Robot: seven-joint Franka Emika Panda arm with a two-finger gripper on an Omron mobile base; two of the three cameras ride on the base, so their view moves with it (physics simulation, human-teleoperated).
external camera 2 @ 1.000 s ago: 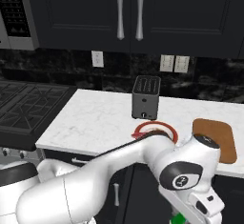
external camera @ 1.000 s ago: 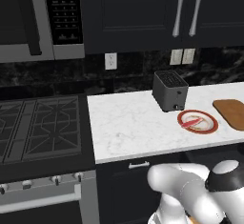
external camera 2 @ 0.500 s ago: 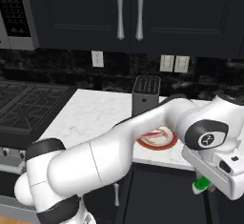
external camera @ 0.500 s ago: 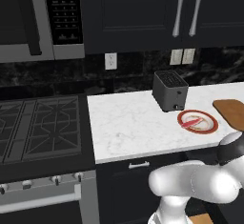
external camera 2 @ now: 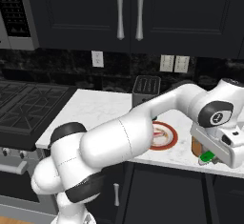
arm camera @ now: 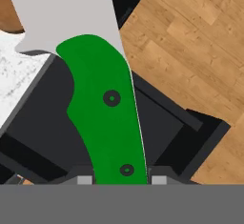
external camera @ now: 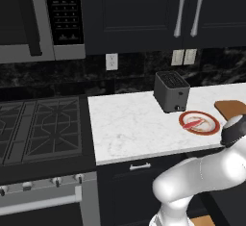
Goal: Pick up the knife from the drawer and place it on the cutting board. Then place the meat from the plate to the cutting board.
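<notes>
Gripping the knife [arm camera: 107,118] by its bright green handle, jaws closed on it near the butt, with the grey blade running up and away toward the top of the hand view. Seen in the right base view as a small green tip [external camera 2: 206,157] poking from under the gripper [external camera 2: 209,156], held at the counter's front edge, by the near end of the cutting board. Below the handle in the hand view, the dark open drawer [arm camera: 186,132] standing over a wood-plank floor [arm camera: 190,37], with a corner of white marble counter [arm camera: 14,85] at left.

On the counter, the red-rimmed plate [external camera: 199,122] carrying the meat [external camera: 194,123], a reddish-pink strip lying across its cream centre. Just to the right of the plate, the brown cutting board [external camera: 230,107], partly cut off by the frame edge and by the arm. Behind the plate, a dark toaster [external camera: 171,91] near the backsplash. Further left, a gas stove [external camera: 41,129] adjoining the counter, a microwave [external camera: 33,18] mounted above it.
</notes>
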